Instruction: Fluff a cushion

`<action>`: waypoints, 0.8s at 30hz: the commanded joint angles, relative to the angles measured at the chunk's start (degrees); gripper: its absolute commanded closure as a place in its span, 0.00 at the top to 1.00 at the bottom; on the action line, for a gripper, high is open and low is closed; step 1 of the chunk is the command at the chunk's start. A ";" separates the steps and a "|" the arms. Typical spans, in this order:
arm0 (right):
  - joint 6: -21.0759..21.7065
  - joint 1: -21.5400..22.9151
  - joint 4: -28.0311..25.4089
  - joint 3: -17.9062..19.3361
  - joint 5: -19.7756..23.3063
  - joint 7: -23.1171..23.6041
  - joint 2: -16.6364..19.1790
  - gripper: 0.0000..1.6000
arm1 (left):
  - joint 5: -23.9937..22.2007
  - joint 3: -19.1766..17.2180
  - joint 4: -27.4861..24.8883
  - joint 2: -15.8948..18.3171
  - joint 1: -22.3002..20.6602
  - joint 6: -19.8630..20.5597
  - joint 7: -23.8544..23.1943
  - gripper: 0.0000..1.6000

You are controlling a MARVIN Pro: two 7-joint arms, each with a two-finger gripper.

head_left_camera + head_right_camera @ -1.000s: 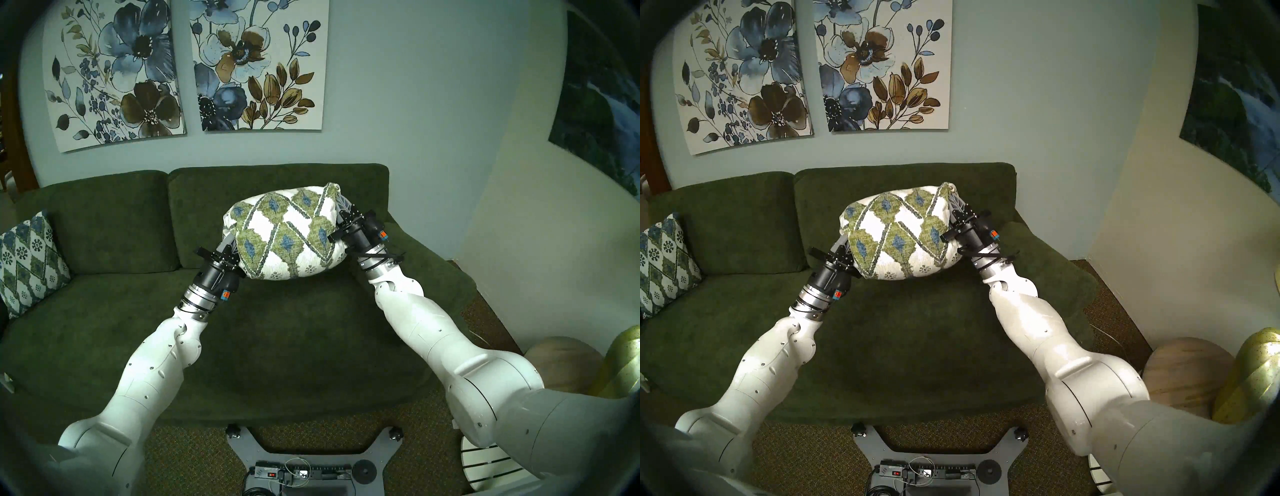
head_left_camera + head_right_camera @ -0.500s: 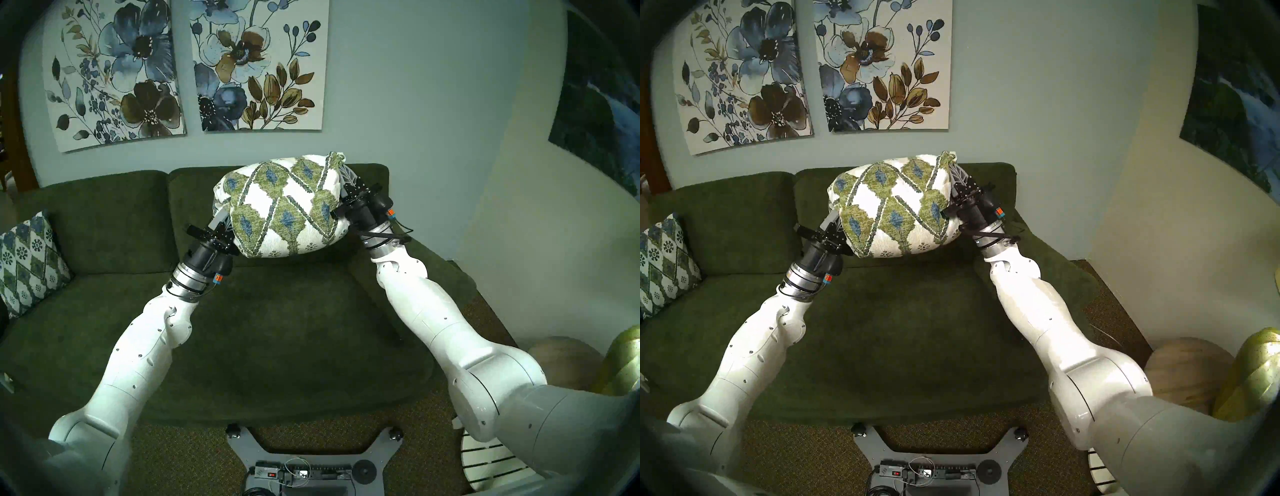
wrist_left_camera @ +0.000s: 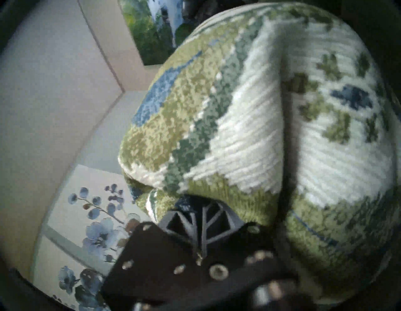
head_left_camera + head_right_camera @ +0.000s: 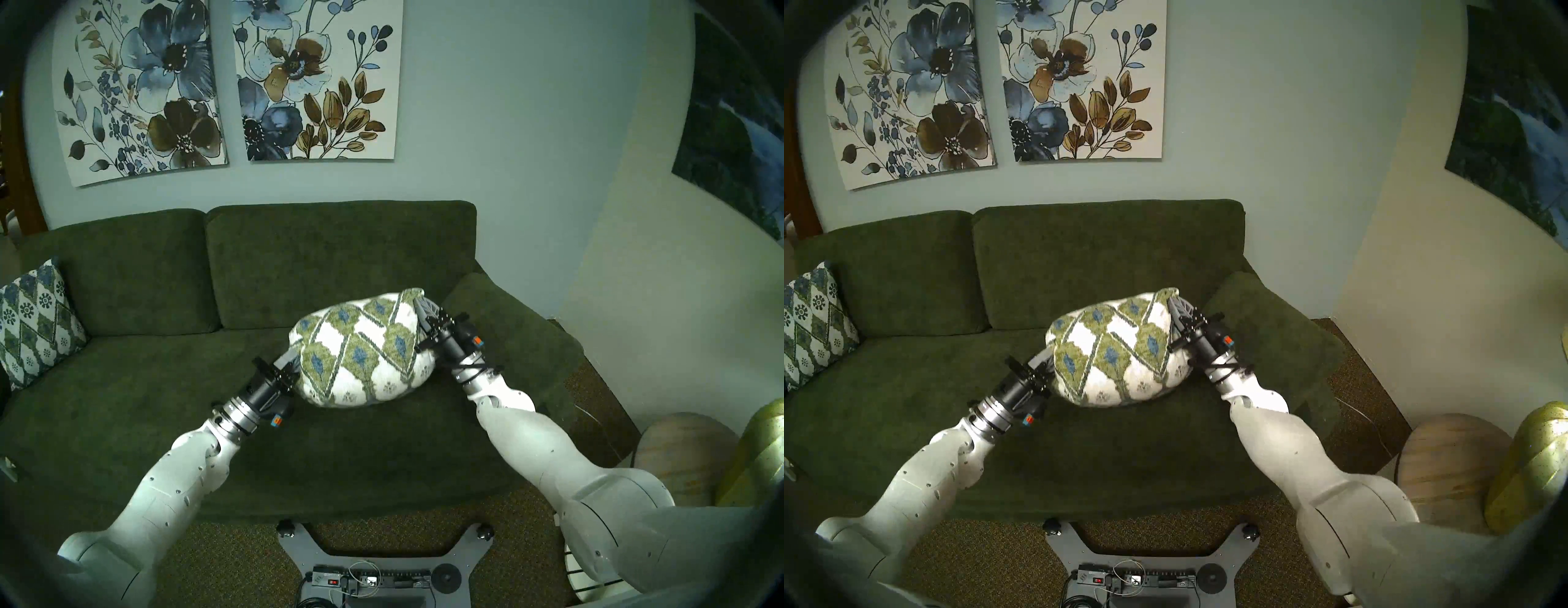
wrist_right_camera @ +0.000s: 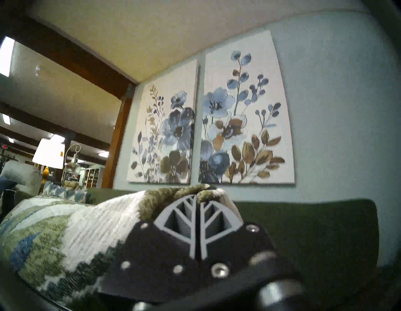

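A: Where does the cushion [image 4: 360, 348] sit at this point?

B: Between the two arms, over the middle of the green sofa [image 4: 331, 254]. It is held up in the air, its underside well clear of the seat.

A: And the pincers?

B: Both are pressed together on fabric. The left gripper [image 4: 292, 356] pinches the cushion's left end, and the left wrist view shows the weave bunched over the closed fingers. The right gripper [image 4: 424, 306] pinches the far right corner, which stands up in a small tuft above its fingers [image 5: 196, 225].

A: So how far along is the fluffing?

B: Midway, by the look of it. The cushion is squeezed end to end into a plump oval, so it is being worked, not yet finished. What is left: likely more shaking or squeezing, then letting go so it rests square on the sofa. The other patterned pillow [image 4: 36, 322] leans at the sofa's left end, well apart.
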 commanded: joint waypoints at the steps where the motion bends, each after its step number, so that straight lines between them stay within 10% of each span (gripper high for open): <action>1: -0.15 -4.56 4.48 -0.43 -0.23 -0.16 0.22 0.00 | 0.76 2.33 5.09 -2.61 4.26 0.71 -0.15 0.00; 24: 0.24 -6.23 14.99 -2.34 -2.73 -1.09 -3.42 0.00 | 1.06 4.14 14.19 -5.81 1.59 1.05 0.75 0.00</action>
